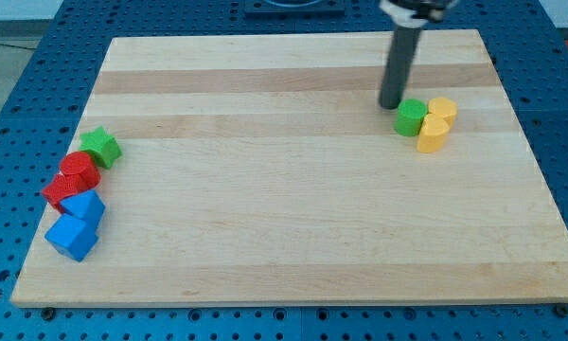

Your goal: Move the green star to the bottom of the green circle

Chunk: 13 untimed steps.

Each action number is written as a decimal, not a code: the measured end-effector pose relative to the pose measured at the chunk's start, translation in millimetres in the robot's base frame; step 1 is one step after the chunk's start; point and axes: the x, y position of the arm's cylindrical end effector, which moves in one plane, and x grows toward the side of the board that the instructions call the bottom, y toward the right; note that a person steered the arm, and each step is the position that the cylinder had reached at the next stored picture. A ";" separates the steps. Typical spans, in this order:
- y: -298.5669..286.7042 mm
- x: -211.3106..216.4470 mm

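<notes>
The pale wooden board (293,189) is striped lengthwise in light and slightly darker tan bands, and lies on a deep blue perforated table (38,114). At the left, a bright green star block (101,147), two red blocks (73,178) and two sky-blue blocks (77,224). At the far right, a green round block (410,117) and two yellow blocks (437,124). My tip (390,104) ends a dark grey, almost black rod.

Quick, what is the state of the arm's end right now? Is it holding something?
My tip: a bare rod with no gripper, holding nothing. It stands just to the view's left of the green circle, far from the green star.
</notes>
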 end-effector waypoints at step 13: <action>-192.5 128.1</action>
